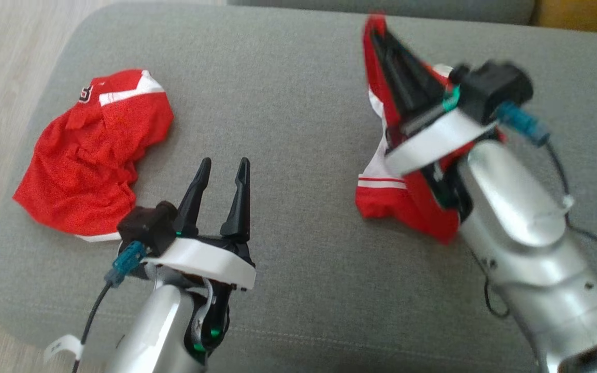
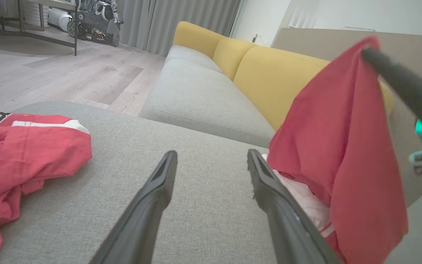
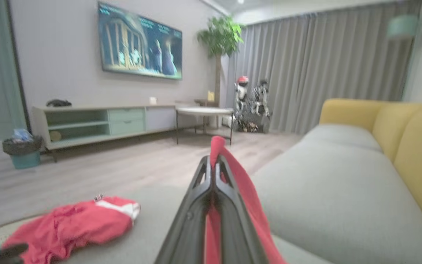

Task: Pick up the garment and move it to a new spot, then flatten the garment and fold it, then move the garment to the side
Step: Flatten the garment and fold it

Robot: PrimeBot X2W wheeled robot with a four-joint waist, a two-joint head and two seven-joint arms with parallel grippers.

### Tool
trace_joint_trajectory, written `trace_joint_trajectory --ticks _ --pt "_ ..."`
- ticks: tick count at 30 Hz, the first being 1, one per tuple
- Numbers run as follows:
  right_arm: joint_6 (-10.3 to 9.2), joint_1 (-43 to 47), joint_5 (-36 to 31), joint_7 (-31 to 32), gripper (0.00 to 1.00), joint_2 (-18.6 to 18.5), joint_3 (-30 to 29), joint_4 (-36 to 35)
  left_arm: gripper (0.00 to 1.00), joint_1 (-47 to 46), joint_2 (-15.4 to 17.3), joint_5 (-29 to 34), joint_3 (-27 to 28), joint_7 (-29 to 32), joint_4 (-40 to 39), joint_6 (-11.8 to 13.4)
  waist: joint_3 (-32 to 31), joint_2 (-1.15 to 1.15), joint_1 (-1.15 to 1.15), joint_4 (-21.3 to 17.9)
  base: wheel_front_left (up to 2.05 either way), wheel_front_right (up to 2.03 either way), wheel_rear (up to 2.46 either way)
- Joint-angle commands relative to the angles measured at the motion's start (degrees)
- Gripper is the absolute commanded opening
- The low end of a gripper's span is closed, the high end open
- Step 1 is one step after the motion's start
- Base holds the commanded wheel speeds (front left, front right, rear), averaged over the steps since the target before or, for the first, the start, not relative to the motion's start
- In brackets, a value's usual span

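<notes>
Though limp, garment (image 1: 376, 204) in right tool (image 1: 375, 30)

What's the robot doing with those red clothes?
The robot's right claw is shut on one red garment and holds a corner of it up above the grey cushion, so the cloth hangs down. Its left claw is open and empty over the cushion. A second red garment lies crumpled on the cushion's left side. Nothing is flattened or folded yet.
</notes>
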Motion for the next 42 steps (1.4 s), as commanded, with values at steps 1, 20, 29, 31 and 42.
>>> trace_joint_trajectory --ticks 1,20,29,31,42 --pt "0.43 -3.22 0.98 -0.75 0.00 0.82 -0.54 -2.95 1.00 -1.12 0.31 -0.38 1.80 -0.70 -1.76 0.36 -0.50 0.00 0.00 -0.51 0.00 0.00 0.00" --pt "0.43 14.57 -2.31 4.42 0.00 -4.30 -43.32 -3.37 1.00 -1.16 0.31 0.24 3.56 -0.70 -2.76 0.79 1.45 0.00 0.00 -6.12 0.00 0.00 0.00" --pt "0.43 15.64 -16.50 9.02 1.00 0.22 -58.09 1.50 1.00 -1.96 0.31 0.68 3.27 -0.70 -1.54 0.25 1.75 0.00 0.00 -8.40 0.00 0.00 0.00" --pt "0.43 15.17 -17.71 9.06 1.00 1.17 -58.10 1.05 1.00 -1.98 0.31 0.60 3.20 -0.70 -1.35 0.23 1.39 0.00 0.00 -8.60 0.00 0.00 0.00" --pt "0.43 21.85 -10.39 3.35 1.00 3.27 -39.88 -9.92 1.00 -1.10 0.31 0.54 3.46 -0.70 -1.44 0.20 -1.00 0.00 0.00 -8.68 0.00 0.00 0.00"
